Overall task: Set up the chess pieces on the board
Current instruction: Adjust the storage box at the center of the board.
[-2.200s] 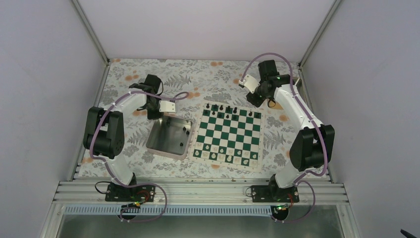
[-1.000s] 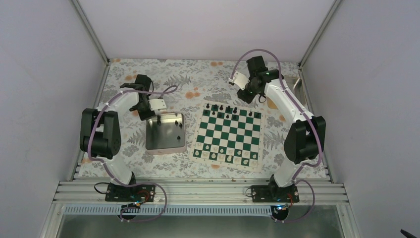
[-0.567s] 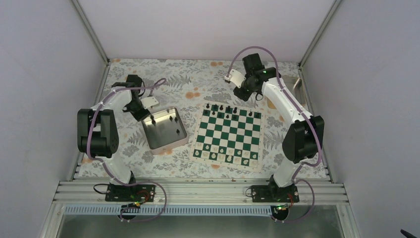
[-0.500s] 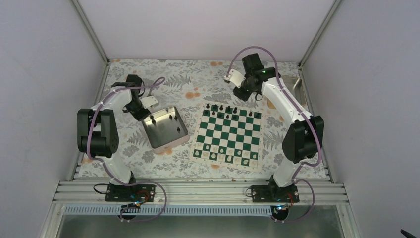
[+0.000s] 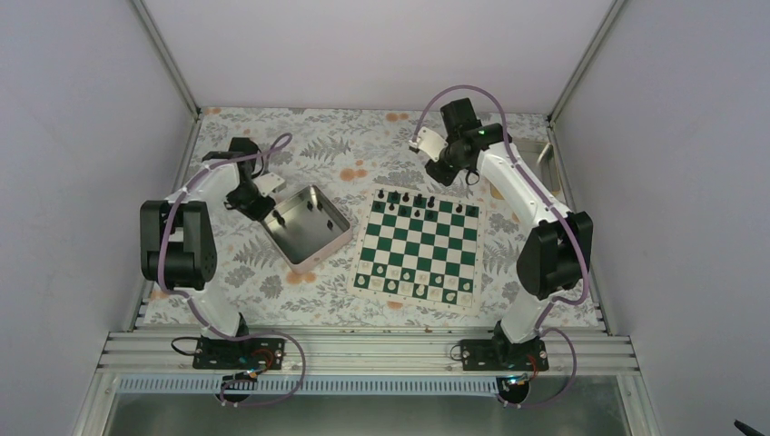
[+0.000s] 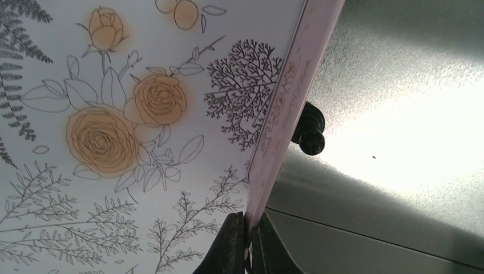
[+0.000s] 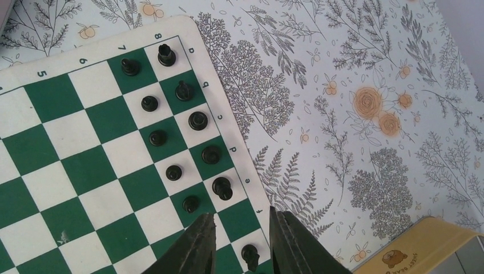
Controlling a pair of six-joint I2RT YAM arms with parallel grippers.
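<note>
The green and white board (image 5: 427,250) lies right of centre. Several black chess pieces (image 5: 419,202) stand on its two far rows, also seen in the right wrist view (image 7: 174,120). My left gripper (image 5: 263,204) is shut on the rim of the shiny metal tray (image 5: 291,238), with its fingertips (image 6: 246,228) pinching the thin rim (image 6: 291,103). Black pieces (image 5: 324,221) lie inside the tray, one by the rim (image 6: 309,128). My right gripper (image 5: 440,173) is open and empty above the board's far edge, and it is also seen in the right wrist view (image 7: 241,220).
Pale pieces (image 5: 413,286) stand on the board's near rows. A yellow box (image 7: 422,248) sits at the far right by the wall. A floral cloth (image 5: 363,145) covers the table. Enclosure walls stand close on three sides.
My left gripper has closed on the tray's rim and swung it, turning the tray to a diamond angle. My right gripper has drifted left along the board's far edge.
</note>
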